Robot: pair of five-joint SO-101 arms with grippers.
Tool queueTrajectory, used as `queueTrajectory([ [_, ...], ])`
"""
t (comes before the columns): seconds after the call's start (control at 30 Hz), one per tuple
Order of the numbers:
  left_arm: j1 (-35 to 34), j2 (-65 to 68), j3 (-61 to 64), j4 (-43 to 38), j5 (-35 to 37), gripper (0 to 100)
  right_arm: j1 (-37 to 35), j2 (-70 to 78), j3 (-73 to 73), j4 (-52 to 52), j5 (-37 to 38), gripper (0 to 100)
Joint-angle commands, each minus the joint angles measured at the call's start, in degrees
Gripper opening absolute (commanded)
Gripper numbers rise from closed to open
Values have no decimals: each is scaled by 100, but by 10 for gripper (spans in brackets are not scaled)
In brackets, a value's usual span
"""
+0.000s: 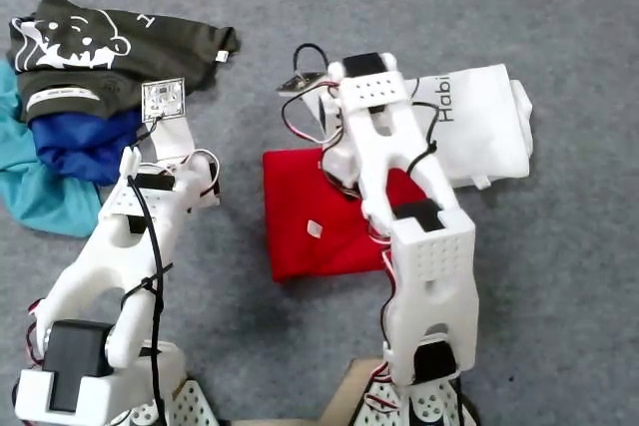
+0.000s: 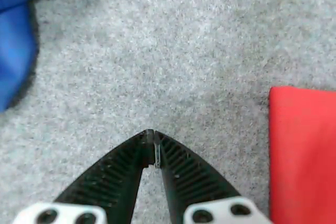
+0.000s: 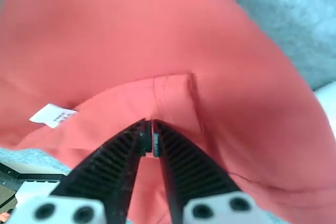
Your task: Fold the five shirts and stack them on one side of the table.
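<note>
The red shirt (image 1: 305, 231) lies folded mid-tabletop, touching the folded white shirt (image 1: 484, 127) nearer the right edge. Stacking it there looks next, and needs a grip that keeps the folds. The right gripper (image 3: 151, 135) is closed and empty, just above the red cloth. The left gripper (image 2: 152, 148), closed and empty, hangs over bare tabletop (image 2: 184, 35). Unfolded shirts (image 1: 100, 47) lie at the far left corner.
</note>
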Motion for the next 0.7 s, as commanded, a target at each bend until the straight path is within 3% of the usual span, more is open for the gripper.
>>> queueTrajectory([
  [0.0, 13, -44, -277, -62, -53, 29, 9, -75, -251, 53, 35, 15],
  [0.17, 22, -44, -277, -62, -53, 29, -167, -31, -875, -79, -9, 38],
  [0.37, 4, -44, -277, -70, -53, 29, -158, -4, -971, -299, 0, 254],
  [0.67, -4, -44, -277, -79, -53, 29, -167, 549, -875, -264, 0, 151],
])
